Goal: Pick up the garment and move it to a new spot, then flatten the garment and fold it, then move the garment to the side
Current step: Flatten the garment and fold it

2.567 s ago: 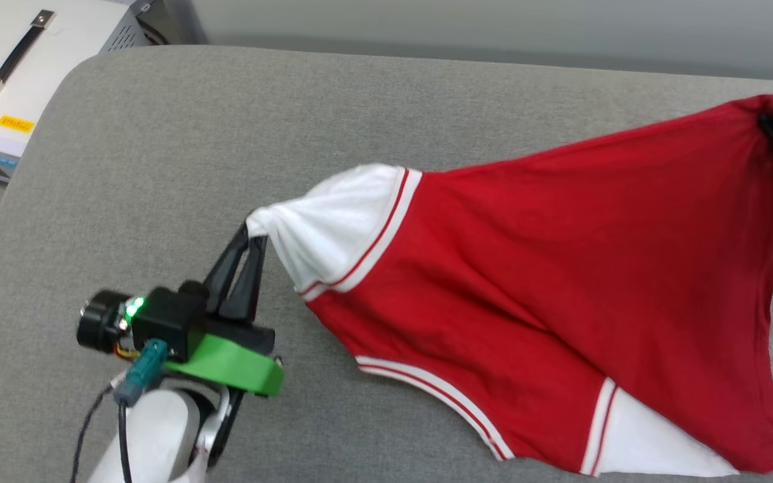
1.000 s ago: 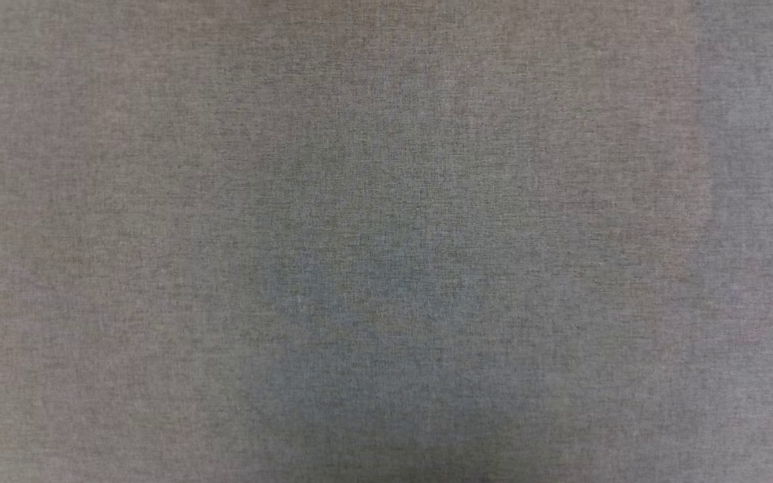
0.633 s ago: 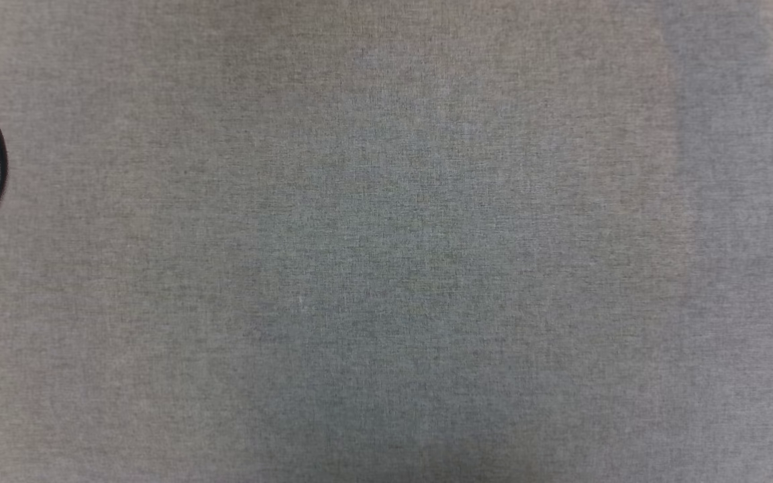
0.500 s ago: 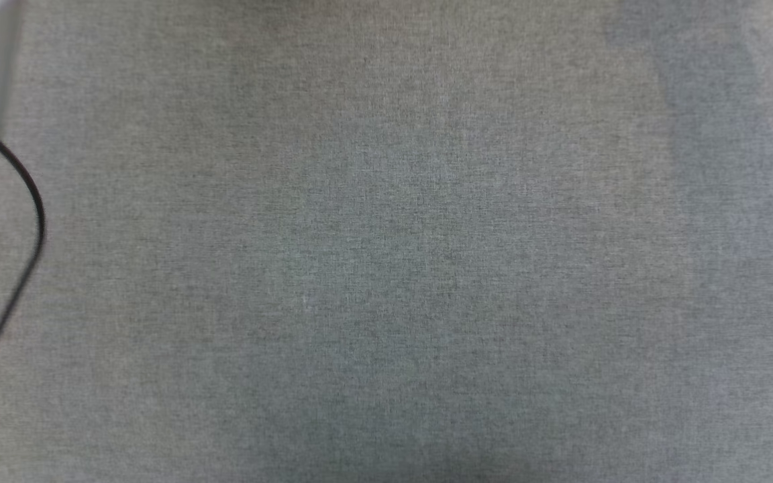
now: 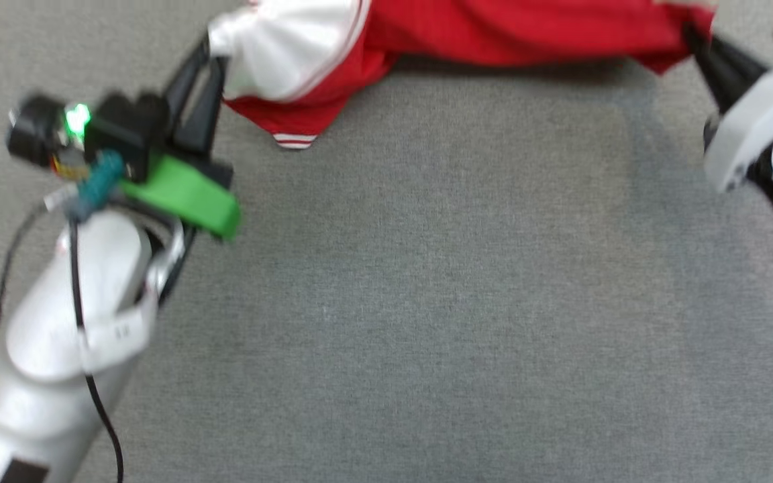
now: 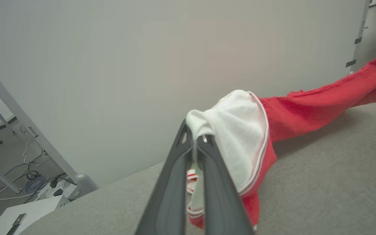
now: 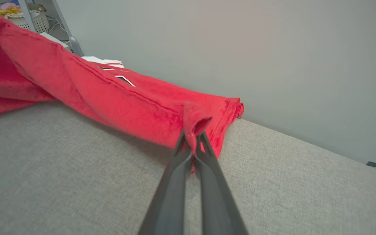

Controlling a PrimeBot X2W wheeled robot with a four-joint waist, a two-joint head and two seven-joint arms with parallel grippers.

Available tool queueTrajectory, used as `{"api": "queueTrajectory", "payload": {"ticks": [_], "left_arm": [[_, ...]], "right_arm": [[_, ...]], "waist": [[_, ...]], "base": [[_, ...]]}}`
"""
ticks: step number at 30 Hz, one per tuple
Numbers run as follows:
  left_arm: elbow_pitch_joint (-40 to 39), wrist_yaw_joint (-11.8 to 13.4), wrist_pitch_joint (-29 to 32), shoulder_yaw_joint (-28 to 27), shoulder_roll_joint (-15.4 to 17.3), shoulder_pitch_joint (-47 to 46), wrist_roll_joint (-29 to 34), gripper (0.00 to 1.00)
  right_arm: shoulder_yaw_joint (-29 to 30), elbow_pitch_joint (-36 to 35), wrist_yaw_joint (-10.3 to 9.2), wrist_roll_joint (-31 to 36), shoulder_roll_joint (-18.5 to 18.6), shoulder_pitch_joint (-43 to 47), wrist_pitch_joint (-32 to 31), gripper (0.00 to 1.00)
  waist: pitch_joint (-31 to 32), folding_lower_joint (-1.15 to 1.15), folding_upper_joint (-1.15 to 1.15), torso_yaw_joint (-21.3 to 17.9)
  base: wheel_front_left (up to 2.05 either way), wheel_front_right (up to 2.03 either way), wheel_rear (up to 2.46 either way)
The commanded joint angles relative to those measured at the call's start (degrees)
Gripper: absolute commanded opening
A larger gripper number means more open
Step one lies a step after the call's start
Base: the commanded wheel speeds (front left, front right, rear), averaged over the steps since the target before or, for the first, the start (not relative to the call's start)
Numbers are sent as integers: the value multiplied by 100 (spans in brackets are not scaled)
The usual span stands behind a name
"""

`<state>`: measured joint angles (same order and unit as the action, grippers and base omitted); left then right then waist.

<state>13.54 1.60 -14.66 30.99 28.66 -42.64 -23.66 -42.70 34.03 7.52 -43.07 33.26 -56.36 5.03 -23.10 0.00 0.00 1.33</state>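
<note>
Left gripper (image 5: 210,57) at upper left, jaws clamped on white sleeve of garment (image 5: 507,30), red cloth stretched rightward over grey cushion (image 5: 393,302), right gripper (image 5: 694,35) pinched shut on its red corner, both arms angled inward.

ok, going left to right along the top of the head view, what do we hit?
left gripper → garment's white sleeve → garment's red body → right gripper. Each gripper is shut on its own end, cloth stretched between them.
</note>
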Motion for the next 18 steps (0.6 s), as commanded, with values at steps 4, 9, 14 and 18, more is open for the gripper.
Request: {"api": "queueTrajectory", "payload": {"ticks": [4, 9, 14, 18], "left_arm": [[-439, 248, -33, -9, 176, 1056, -20, 0], [-852, 425, -18, 135, 333, 2189, -131, 0], [-1211, 651, 100, 267, 375, 3061, -310, 0], [-1317, 824, 120, 316, 366, 3712, -514, 0]], "right_arm": [[-121, -322, -3, -207, 283, 869, 73, 0], [-53, -630, -3, -366, 543, 1870, 60, 0], [165, -869, -3, -426, 690, 2755, 69, 0], [412, -1075, -3, -405, 740, 3483, 36, 0]], "waist": [[749, 0, 0, 83], [1103, 0, 0, 109], [1338, 0, 0, 157], [1506, 0, 0, 167]], "base": [[0, 0, 0], [0, 0, 0], [0, 0, 0], [0, 0, 0]]}}
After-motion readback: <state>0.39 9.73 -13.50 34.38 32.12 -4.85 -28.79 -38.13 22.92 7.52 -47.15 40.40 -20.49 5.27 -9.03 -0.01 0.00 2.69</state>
